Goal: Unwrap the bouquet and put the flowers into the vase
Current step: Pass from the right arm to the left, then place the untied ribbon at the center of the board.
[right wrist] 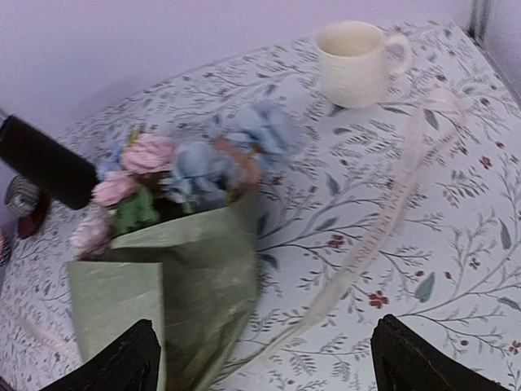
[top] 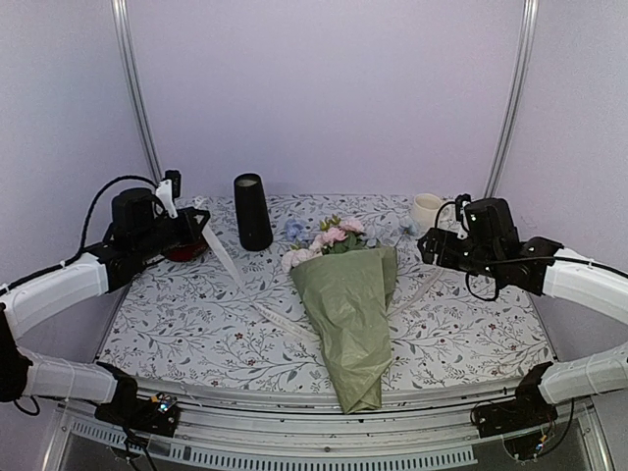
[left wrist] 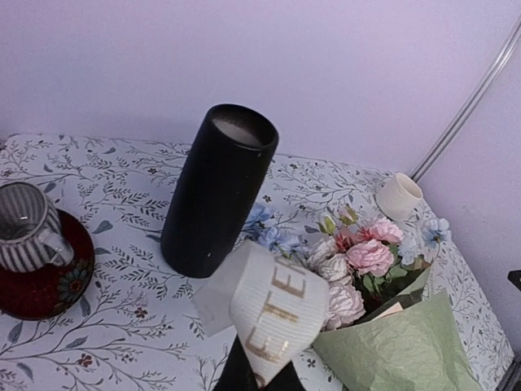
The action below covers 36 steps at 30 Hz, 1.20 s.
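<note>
High rear overview, close wrist views sharing bouquet (top: 348,314)

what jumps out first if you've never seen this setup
The bouquet in sage-green paper lies mid-table, its pink, white and blue flowers pointing to the back wall. Left of the blooms stands the tall black vase. The left gripper is shut on the cream ribbon, which trails toward the bouquet; the right gripper hangs open.
</note>
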Each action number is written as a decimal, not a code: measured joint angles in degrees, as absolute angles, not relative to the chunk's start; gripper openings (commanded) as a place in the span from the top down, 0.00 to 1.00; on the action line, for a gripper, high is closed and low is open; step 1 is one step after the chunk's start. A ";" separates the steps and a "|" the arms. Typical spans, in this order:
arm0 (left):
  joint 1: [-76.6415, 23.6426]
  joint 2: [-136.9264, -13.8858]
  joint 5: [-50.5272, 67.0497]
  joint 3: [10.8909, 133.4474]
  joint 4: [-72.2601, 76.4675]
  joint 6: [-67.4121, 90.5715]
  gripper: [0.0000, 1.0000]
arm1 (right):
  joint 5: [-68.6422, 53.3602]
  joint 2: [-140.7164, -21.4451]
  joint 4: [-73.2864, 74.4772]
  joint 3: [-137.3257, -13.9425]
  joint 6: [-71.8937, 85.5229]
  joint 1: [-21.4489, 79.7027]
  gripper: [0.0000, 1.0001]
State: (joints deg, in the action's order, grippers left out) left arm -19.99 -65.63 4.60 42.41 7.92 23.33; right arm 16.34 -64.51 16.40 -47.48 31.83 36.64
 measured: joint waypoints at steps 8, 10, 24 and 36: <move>-14.37 -60.53 6.46 38.02 7.01 24.95 1.00 | 13.85 -81.93 26.79 -55.68 33.85 19.57 0.15; -13.78 -59.96 6.76 37.47 6.72 24.97 1.00 | 14.55 -87.68 29.54 -59.64 34.06 17.21 0.22; -11.66 -57.19 6.98 34.54 5.78 24.93 1.00 | 14.35 -112.05 35.68 -80.82 33.54 9.41 0.39; -9.13 -56.18 6.48 34.44 5.61 24.10 1.00 | 14.85 -123.46 37.98 -90.72 34.92 9.21 0.49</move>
State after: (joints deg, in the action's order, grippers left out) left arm -9.13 -56.18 6.48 34.44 5.61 24.10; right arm 14.85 -123.46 37.98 -90.72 34.92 9.21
